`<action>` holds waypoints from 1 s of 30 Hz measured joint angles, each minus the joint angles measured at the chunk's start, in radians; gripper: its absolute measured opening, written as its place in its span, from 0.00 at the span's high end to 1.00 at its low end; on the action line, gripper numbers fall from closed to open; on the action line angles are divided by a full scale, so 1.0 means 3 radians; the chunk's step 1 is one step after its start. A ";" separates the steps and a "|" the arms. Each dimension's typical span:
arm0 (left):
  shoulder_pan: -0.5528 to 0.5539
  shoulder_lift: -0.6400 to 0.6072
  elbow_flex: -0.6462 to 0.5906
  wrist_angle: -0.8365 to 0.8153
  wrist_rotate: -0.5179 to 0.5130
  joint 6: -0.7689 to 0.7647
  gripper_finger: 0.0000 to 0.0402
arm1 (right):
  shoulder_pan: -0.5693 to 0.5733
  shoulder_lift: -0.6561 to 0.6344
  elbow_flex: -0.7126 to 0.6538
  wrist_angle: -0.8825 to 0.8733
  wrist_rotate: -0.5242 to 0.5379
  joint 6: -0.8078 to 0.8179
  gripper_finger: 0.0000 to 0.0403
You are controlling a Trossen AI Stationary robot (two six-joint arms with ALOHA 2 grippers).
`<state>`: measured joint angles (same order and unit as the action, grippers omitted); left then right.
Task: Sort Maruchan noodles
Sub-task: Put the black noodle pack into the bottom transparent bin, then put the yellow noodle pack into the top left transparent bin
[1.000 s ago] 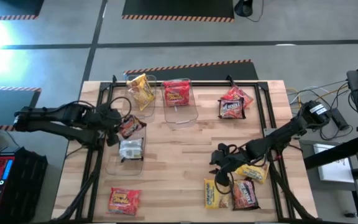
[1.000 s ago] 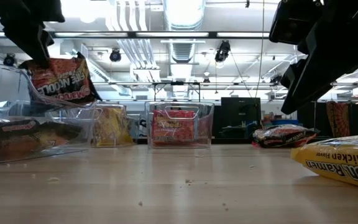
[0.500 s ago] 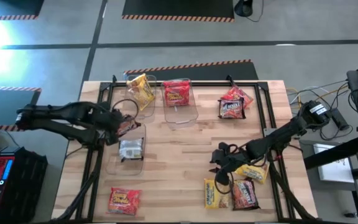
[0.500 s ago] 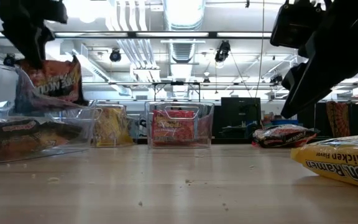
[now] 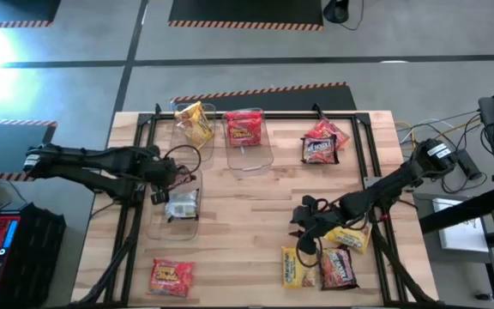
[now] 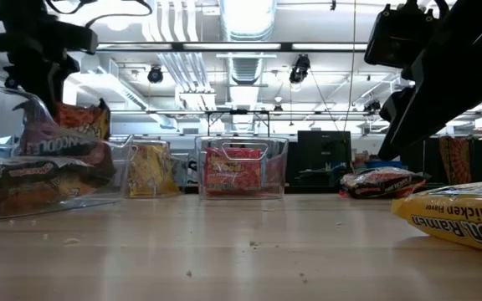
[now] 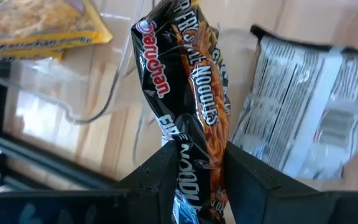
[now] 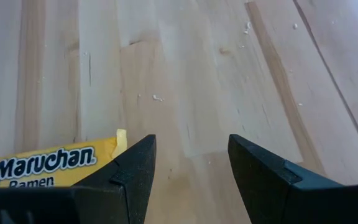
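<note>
My left gripper (image 5: 163,178) is shut on a dark brown-red Maruchan packet (image 7: 185,93) over the clear bin (image 5: 156,225) at the table's left. In the low view the gripper (image 6: 38,79) stands above the packet (image 6: 65,138), which reaches down inside the bin (image 6: 120,167). A silvery-backed packet (image 5: 181,204) lies flat on the bin's floor. My right gripper (image 5: 303,228) is open and empty above the table, near a yellow packet (image 8: 42,169) that lies flat on the wood. My left gripper pinches one end of the dark packet (image 7: 194,163) between its two fingers, which come from above and point down. The packet hangs below the fingers, crumpled and twisted, its lower end inside the bin. Whether it touches the silvery packet (image 7: 309,118), I cannot tell.
Two clear bins at the far side hold a yellow packet (image 5: 194,125) and a red one (image 5: 245,127). Red and dark packets (image 5: 322,142) lie at the far right. Yellow and dark-red packets (image 5: 320,266) lie at the near right, a red-orange one (image 5: 171,276) at the near left.
My left gripper has gone down over the left bin with the dark packet. The packet, which hung above the bin's rim, now reaches down inside the bin. My right gripper has kept still.
</note>
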<state>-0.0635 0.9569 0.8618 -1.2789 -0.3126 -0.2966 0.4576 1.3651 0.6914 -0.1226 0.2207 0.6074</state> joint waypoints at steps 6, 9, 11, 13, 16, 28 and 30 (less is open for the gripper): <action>0.0000 0.0054 -0.0230 0.0379 0.0000 0.0001 0.75 | 0.0000 0.0000 0.0000 0.0001 0.0054 -0.0008 0.52; 0.0000 0.0078 -0.0344 0.0458 0.0000 -0.0016 0.75 | 0.0001 0.0000 -0.0001 0.0001 0.0054 0.0034 0.52; 0.0000 0.0096 -0.0420 0.0536 -0.0001 -0.0076 0.75 | 0.0000 0.0000 -0.0001 0.0001 0.0054 0.0046 0.52; 0.0000 0.0116 -0.0492 0.0599 0.0025 -0.0116 0.75 | 0.0000 0.0000 -0.0001 0.0001 0.0055 0.0046 0.52; 0.0000 0.0160 -0.0539 0.0628 0.0042 -0.0197 0.75 | 0.0000 0.0000 -0.0001 0.0001 0.0057 0.0040 0.52; 0.0000 0.0168 -0.0085 0.0342 -0.0698 -0.0540 0.65 | 0.0001 0.0000 -0.0001 0.0002 0.0057 0.0040 0.52; 0.0003 0.0165 -0.0063 0.0322 -0.0742 -0.0557 0.61 | 0.0000 0.0000 -0.0001 0.0002 0.0057 0.0040 0.52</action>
<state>-0.0628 1.0065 0.8430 -1.1823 -0.5350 -0.4638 0.4576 1.3651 0.6910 -0.1220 0.2379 0.6195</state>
